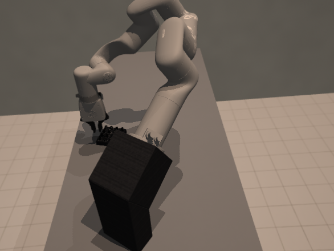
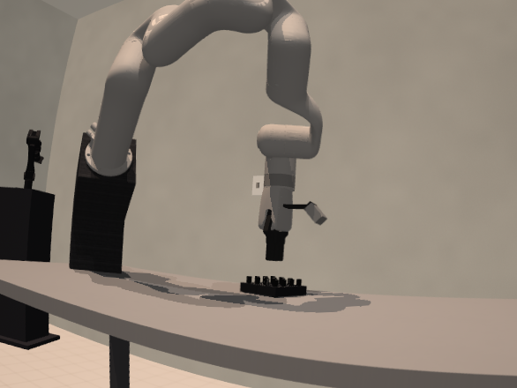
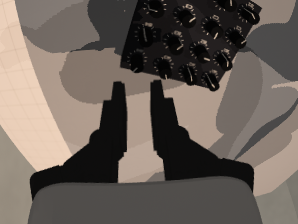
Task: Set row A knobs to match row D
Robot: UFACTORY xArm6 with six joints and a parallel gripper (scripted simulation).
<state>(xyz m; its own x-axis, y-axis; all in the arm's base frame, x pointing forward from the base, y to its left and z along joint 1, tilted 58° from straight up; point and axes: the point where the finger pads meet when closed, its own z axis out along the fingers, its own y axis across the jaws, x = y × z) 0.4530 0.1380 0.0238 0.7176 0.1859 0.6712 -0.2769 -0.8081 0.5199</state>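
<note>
- At the far left of the exterior view, a dark pedestal [image 2: 26,222] stands on the floor beside the table [image 2: 309,344], with a small black stand [image 2: 33,156] on top of it.
- A dark block [image 2: 102,207] on the table carries the base of the pale arm [image 2: 119,101], which arches up and over to the right before dropping down.
- The gripper [image 2: 275,250] hangs pointing straight down, above the knob box [image 2: 273,288] and clear of it, with open air between the fingertips and the knobs.
- Seen from the wrist, the 2 dark fingers stand narrowly parted, a slim gap between them, pinching nothing.
- In that wrist view the knob box [image 3: 189,26] lies ahead of the fingertips and off to the right, turned at an angle, its 16 knobs in 4 rows; white pointer lines show, but the printed names are too small to read.
- From the top view, the gripper [image 1: 95,125] sits just left of the knob box [image 1: 109,135], which rests on the table [image 1: 205,171] beside the arm's dark block [image 1: 128,182].
</note>
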